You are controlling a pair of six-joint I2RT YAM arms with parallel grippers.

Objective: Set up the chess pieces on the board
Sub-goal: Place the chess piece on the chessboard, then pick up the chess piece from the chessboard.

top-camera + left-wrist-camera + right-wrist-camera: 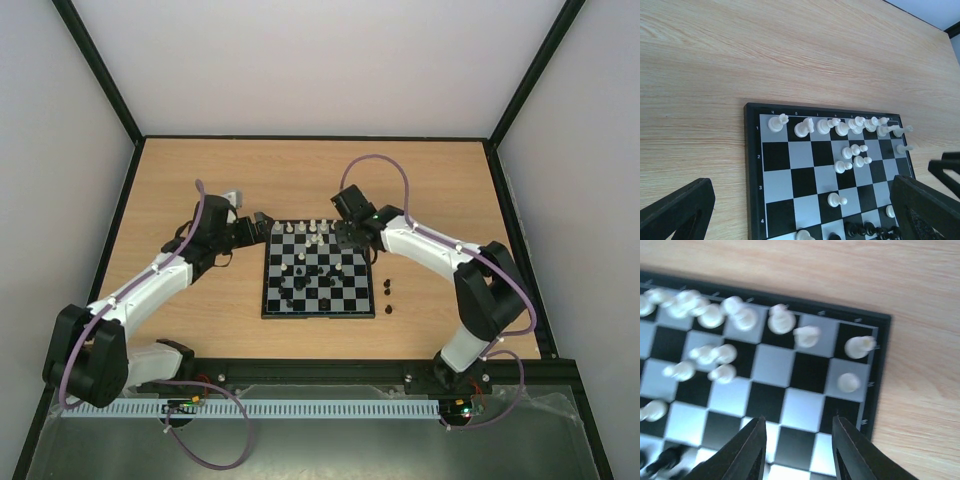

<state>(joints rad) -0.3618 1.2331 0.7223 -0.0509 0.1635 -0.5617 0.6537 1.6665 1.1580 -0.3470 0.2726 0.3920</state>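
My right fingers (852,455), spread and empty, hover over the board (810,372) at its far right corner, one upright white piece (848,382) just ahead; left fingers (677,210), also spread, sit farther off.

Light wood table (200,170) with the board (318,268) flat around the middle, a bit closer to the near edge. Three black pieces (390,292) sit on bare wood just off its right side.

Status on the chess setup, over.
Left end effector and right end effector open, empty. White pieces bunched along the board's far edge. Three black pieces off-board.
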